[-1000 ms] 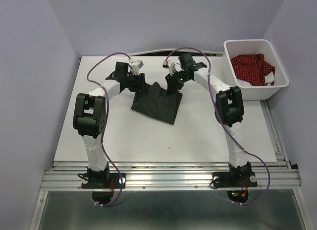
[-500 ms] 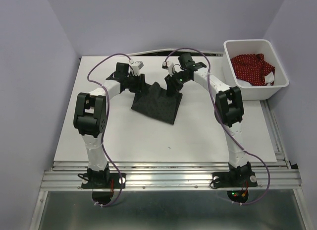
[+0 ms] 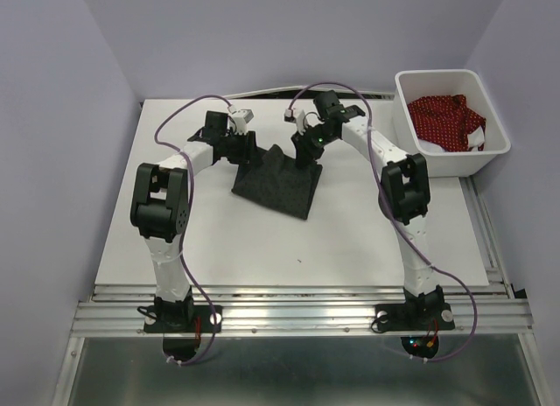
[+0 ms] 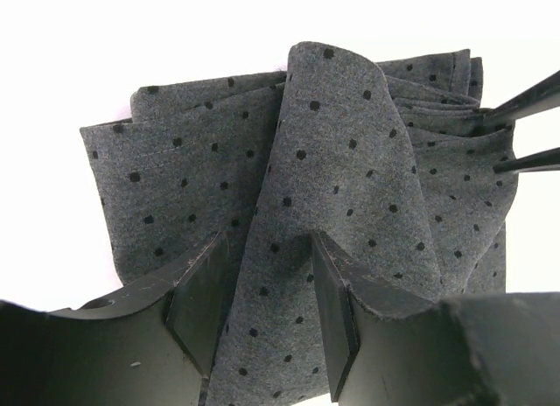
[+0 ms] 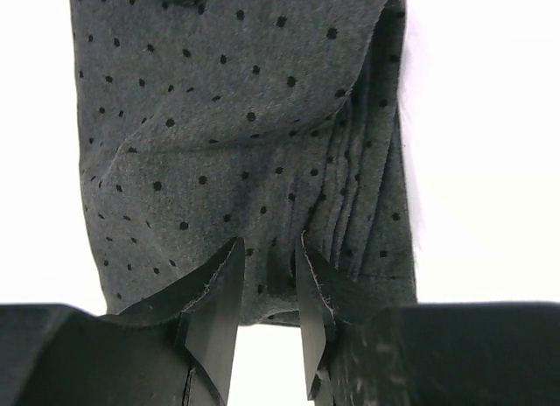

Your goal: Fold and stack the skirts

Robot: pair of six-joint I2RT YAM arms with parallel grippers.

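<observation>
Charcoal skirt [image 3: 278,183], black-dotted and creased, has its far part under the part-open left hand [image 4: 265,241] and right hand [image 5: 268,247].

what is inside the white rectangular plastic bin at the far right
A bunched red cloth skirt with tiny white dots lies in the bin. A bit of white cloth shows at its right edge. Anything beneath is covered.

Top camera: fixed high behind the arm bases, looking down over the whole counter [image 3: 219,248]. Wrist cameras: close range, sighting past the left gripper [image 4: 264,240] and the right gripper [image 5: 268,241]. All three views share the dark skirt [image 3: 278,183].
</observation>
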